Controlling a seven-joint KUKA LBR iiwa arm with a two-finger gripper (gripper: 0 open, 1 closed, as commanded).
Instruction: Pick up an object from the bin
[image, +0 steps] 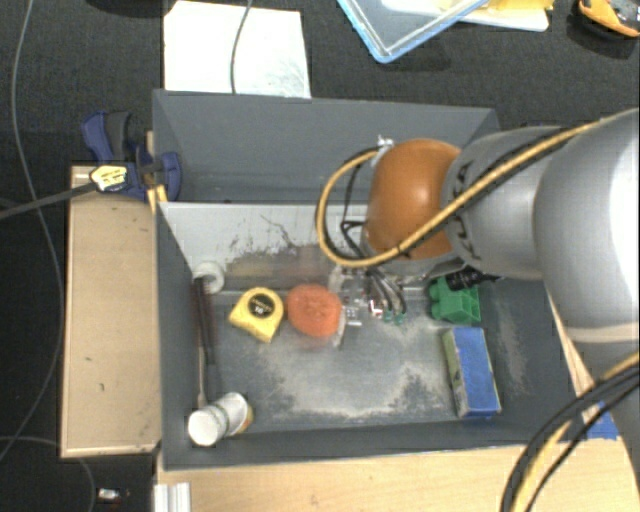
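Nearest the onlooker, in the near-left corner of the grey bin (340, 395), lies one silver-white cylinder (218, 418), its flat end facing the near-left. One black rod (204, 335) runs from it along the left wall toward the far side and ends at one silvery knob (208, 276). Whether rod, knob and cylinder are one article or separate pieces cannot be made out.

At the near right lies one blue block (475, 370) with an olive side strip. Its long axis runs near to far, close to the right wall.

In mid-bin there is one yellow tape measure (257, 312) and, just to its right, one orange-red lump (313, 310). The lump is roundish, so no long axis or heading can be assigned. It sits left of centre on the floor, and its right edge is covered by the gripper (352, 308), which stands directly against it. Whether the gripper is set wide or narrow, or has the lump in its hold, cannot be told; the metal parts there are tangled with cables.

Right of the gripper sits one green block (455, 302), partly hidden under the arm (560, 220). The arm's orange cover (410, 195) hides much of the bin's far right.

That makes five or six loose things.
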